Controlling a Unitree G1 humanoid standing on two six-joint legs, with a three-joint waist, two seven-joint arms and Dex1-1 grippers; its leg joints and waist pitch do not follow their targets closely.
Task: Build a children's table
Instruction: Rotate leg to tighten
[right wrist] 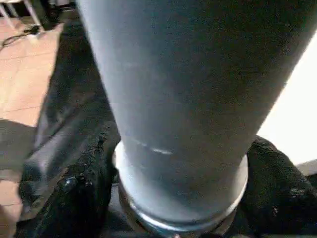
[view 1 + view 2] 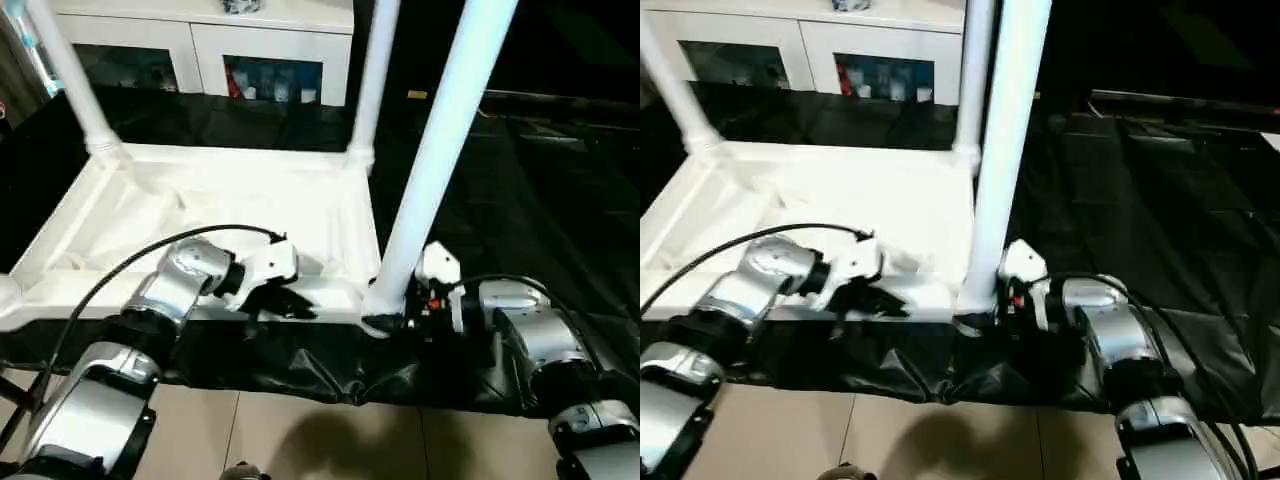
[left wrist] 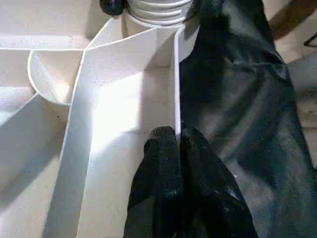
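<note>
End effectors: 2 point(image 2: 290, 300) point(image 1: 173, 198) | legs upright: 3 point(image 2: 440, 150) | tabletop: 1 point(image 2: 250, 190)

place: indoor room, home-like | cues: white glass-doored cabinet point(image 2: 200, 55); tiled floor point(image 2: 300, 440); black sheet point(image 2: 520, 190)

surface: black sheet point(image 2: 520, 190) over work table point(image 2: 300, 440) | on it: upturned white table point(image 2: 230, 195)

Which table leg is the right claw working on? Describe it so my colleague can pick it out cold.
Start at the upside-down white table top lying on the black sheet. Three legs stand up from its corner sockets; go to the near corner on the robot's right. The leg there looks thickest and closest, and unlike the two far legs, the right claw straddles its base.
</note>
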